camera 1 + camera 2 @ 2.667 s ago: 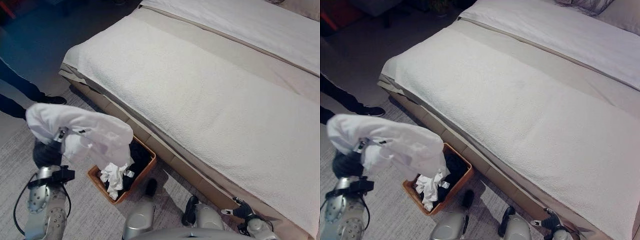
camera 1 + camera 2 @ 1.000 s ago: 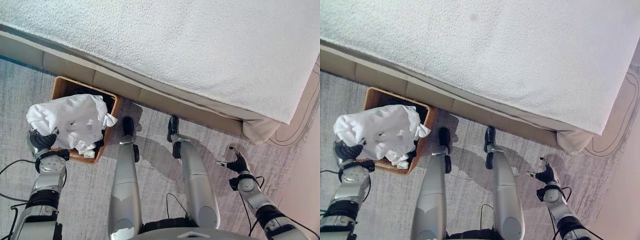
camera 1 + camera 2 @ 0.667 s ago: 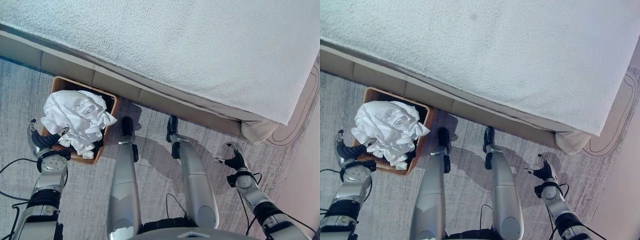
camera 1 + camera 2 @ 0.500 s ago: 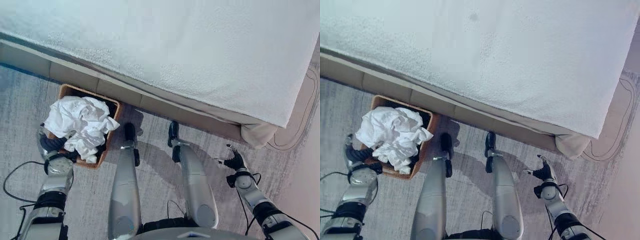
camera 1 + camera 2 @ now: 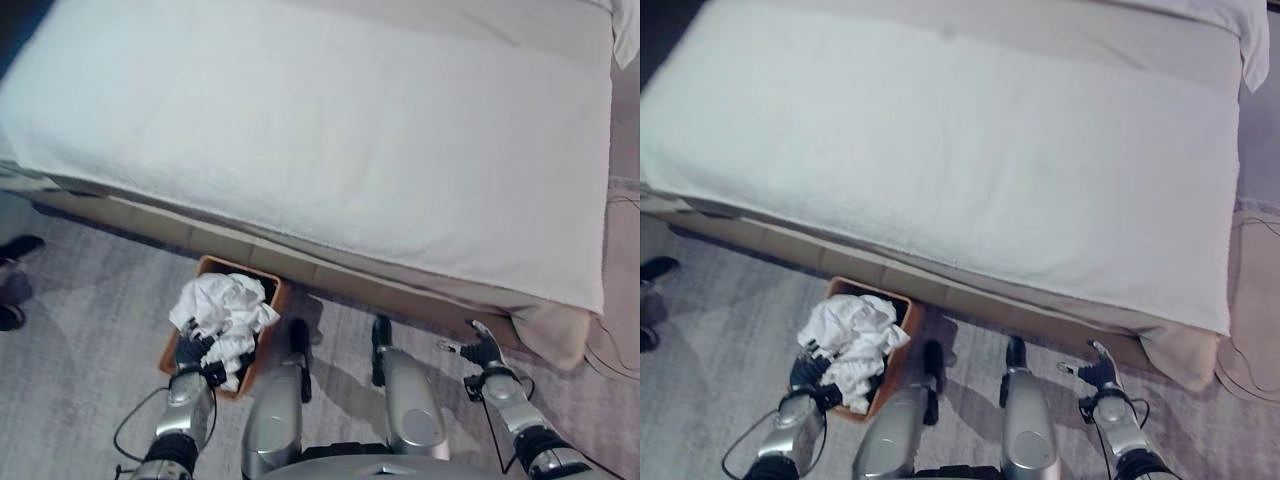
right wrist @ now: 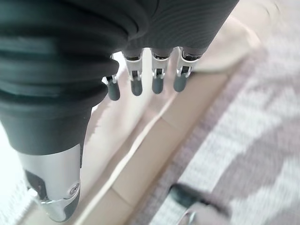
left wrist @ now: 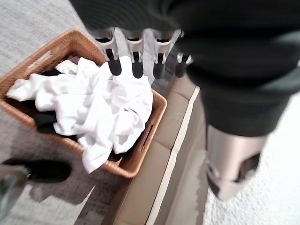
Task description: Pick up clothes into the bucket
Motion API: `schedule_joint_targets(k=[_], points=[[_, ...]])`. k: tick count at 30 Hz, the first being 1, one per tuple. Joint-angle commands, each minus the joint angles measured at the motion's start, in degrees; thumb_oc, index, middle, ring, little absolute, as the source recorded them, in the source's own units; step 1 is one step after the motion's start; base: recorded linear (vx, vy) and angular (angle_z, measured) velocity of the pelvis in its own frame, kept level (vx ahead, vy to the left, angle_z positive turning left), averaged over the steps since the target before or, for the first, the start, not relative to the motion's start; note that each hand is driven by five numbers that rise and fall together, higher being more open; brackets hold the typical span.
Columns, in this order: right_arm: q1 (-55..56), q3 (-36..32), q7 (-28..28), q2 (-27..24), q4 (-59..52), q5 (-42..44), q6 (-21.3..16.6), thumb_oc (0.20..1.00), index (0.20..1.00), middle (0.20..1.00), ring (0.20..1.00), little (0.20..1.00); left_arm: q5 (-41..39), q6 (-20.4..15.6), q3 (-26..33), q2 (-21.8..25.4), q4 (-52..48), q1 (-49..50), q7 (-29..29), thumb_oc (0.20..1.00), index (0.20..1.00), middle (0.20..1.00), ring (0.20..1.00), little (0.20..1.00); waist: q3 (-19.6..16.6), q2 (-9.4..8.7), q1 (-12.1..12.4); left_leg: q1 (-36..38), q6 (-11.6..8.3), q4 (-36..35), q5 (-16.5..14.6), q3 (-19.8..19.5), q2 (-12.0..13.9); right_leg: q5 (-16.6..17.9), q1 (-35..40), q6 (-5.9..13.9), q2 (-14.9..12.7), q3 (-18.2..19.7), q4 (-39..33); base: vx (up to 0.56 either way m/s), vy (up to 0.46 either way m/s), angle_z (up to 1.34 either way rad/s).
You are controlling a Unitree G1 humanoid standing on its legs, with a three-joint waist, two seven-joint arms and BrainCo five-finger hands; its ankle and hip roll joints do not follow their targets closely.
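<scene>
1. The white clothes point(image 5: 222, 312) are lying crumpled in the wicker bucket point(image 5: 267, 325), piling above its rim over some dark garments point(image 7: 44, 121) underneath.
2. The bucket is standing on the grey carpet point(image 5: 90, 330), on the left of the scene, just beside the beige base of the bed point(image 5: 330, 275).
3. The left hand point(image 5: 192, 350) is hovering over the near edge of the bucket with its fingers point(image 7: 115, 65) reaching straight out above the white cloth, released and gripping nothing.
4. The right hand point(image 5: 484, 350) is hanging on the right, near the corner of the bed base, with its fingers point(image 6: 136, 84) relaxed and apart, holding nothing.
5. A white textured cover point(image 5: 330, 150) is spreading across the bed, taking up most of the far part of the scene, and a beige sheet corner point(image 5: 555, 335) is drooping at the bed's near right corner.
6. A person's dark shoes point(image 5: 15, 250) are showing at the far left edge, on the carpet.
7. The carpet is running grey and streaked along the whole near side.
</scene>
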Motion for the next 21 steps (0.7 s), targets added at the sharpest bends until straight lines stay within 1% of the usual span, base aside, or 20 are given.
schedule_joint_targets(k=[1,2,3,4,6,8,9,10,13,15,21], points=[[1.23,-0.40,1.81,-0.27,0.62,3.92,-0.60,1.000,1.000,1.000,1.000,1.000,1.02,-0.60,-1.61,1.49,2.55,0.61,-2.15,1.000,1.000,1.000,1.000,1.000,-4.30,-2.82,-0.52,-0.75,-0.74,2.55,-2.30,-2.37,-1.84,3.18,5.27,3.16,-1.15,-2.19,-7.65,0.06,-0.074,0.05],[1.48,-0.54,2.81,0.24,1.49,4.86,-0.45,1.000,1.000,1.000,1.000,1.000,3.06,-0.18,-1.93,1.27,4.23,0.66,-2.87,1.000,1.000,1.000,1.000,1.000,-5.53,-2.67,-0.51,0.28,-0.85,1.81,-2.13,-2.36,-1.61,3.04,6.44,3.01,-0.92,-2.44,-8.22,0.06,-0.065,0.05],[1.71,-1.02,3.61,0.73,2.99,5.62,-0.11,1.000,1.000,1.000,1.000,1.000,4.66,0.43,-2.24,0.77,6.48,0.85,-3.06,1.000,1.000,1.000,1.000,1.000,-7.54,-2.48,-0.55,2.03,-0.91,0.41,-1.79,-2.27,-1.16,2.84,8.32,2.84,-0.60,-2.85,-9.24,0.08,-0.082,0.05],[1.78,-1.24,4.04,1.10,4.03,6.30,0.00,1.000,1.000,1.000,1.000,1.000,5.56,0.69,-2.52,0.52,7.64,1.00,-3.56,1.000,1.000,1.000,1.000,1.000,-8.50,-2.39,-0.61,2.96,-0.96,-0.42,-1.61,-2.24,-0.92,2.77,9.26,2.75,-0.43,-3.03,-9.73,0.08,-0.070,0.04],[1.68,-1.47,4.82,1.75,5.29,7.37,0.20,1.000,1.000,1.000,1.000,1.000,7.72,1.31,-3.43,0.13,9.53,0.98,-4.30,1.000,1.000,1.000,1.000,1.000,-10.14,-2.30,-0.83,4.52,-1.23,-1.93,-1.02,-2.00,-0.34,2.73,10.90,2.57,-0.04,-3.47,-10.83,0.04,-0.044,0.07],[1.79,-1.43,5.13,2.07,5.45,7.74,0.22,1.000,1.000,1.000,1.000,1.000,8.41,1.43,-3.69,0.15,9.98,1.04,-4.62,1.000,1.000,1.000,1.000,1.000,-10.66,-2.38,-0.90,5.18,-1.31,-2.55,-0.86,-1.87,-0.17,2.79,11.70,2.49,0.17,-3.52,-11.53,0.02,-0.039,0.09],[1.46,-1.26,5.79,2.91,7.61,8.35,0.72,1.000,1.000,1.000,1.000,1.000,9.32,1.89,-3.91,-0.52,12.05,1.02,-5.23,1.000,1.000,1.000,1.000,1.000,-12.09,-2.68,-0.84,6.36,-1.47,-3.03,-0.96,-1.58,0.21,3.17,13.44,2.42,0.62,-4.02,-13.61,0.05,-0.047,0.03],[1.53,-1.07,6.04,3.38,8.78,8.56,0.76,1.000,1.000,1.000,1.000,1.000,9.62,1.96,-3.83,-0.94,12.93,1.17,-5.46,1.000,1.000,1.000,1.000,1.000,-12.77,-2.83,-0.71,6.83,-1.48,-2.78,-1.26,-1.30,0.30,3.28,14.24,2.44,0.70,-4.16,-14.34,0.06,-0.053,-0.01],[1.60,-0.99,6.77,4.07,10.00,8.94,0.99,1.000,1.000,1.000,1.000,1.000,9.90,2.33,-3.88,-1.57,14.37,1.53,-5.95,1.000,1.000,1.000,1.000,1.000,-13.47,-3.16,-0.52,7.87,-1.43,-2.24,-1.78,-1.10,0.26,3.35,15.82,2.36,0.83,-3.85,-15.23,0.05,-0.029,-0.03],[1.94,-0.22,7.85,4.96,11.59,8.35,1.31,1.000,1.000,1.000,1.000,1.000,9.48,2.77,-3.27,-2.49,16.25,2.20,-6.37,1.000,1.000,1.000,1.000,1.000,-14.36,-3.81,-0.17,9.25,-1.36,-1.91,-2.40,-0.81,0.28,3.21,17.77,2.11,1.00,-3.73,-15.80,0.06,-0.036,-0.03],[2.81,0.22,8.19,6.01,12.91,7.55,1.70,1.000,1.000,1.000,1.000,1.000,10.48,3.41,-3.52,-3.54,18.19,2.68,-6.98,1.000,1.000,1.000,1.000,1.000,-15.57,-4.51,-0.04,11.63,-1.38,-3.29,-2.68,-0.65,0.65,3.02,20.11,1.92,1.40,-4.00,-17.01,0.03,-0.016,-0.02]])
